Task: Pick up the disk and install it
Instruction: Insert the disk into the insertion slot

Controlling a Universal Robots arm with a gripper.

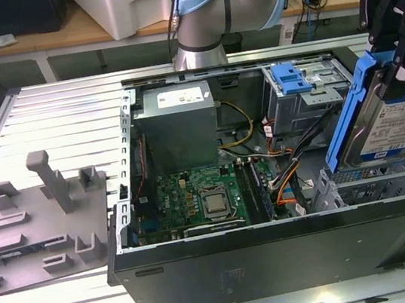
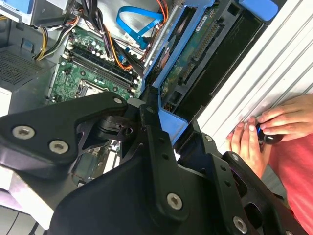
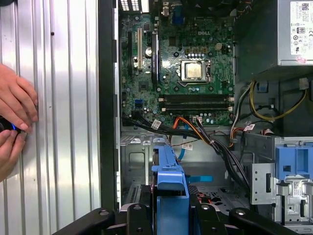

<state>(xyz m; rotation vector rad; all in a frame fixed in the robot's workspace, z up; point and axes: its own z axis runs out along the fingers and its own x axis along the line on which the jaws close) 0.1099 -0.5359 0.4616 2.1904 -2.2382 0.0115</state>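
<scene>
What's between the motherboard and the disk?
A bundle of black and orange cables crosses the gap between the motherboard and the disk. It shows in the exterior view and the first wrist view.

The arm [image 1: 199, 34] has silver-grey joints with pale-blue caps (black fingers [image 2: 156, 147], studded with silver screws).

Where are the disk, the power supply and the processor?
disk [image 1: 400, 122], exterior view, on its white-and-blue label.
power supply [image 1: 180, 128], exterior view, on its grey side wall.
processor [image 1: 216, 203], exterior view, on its metal lid.
</scene>
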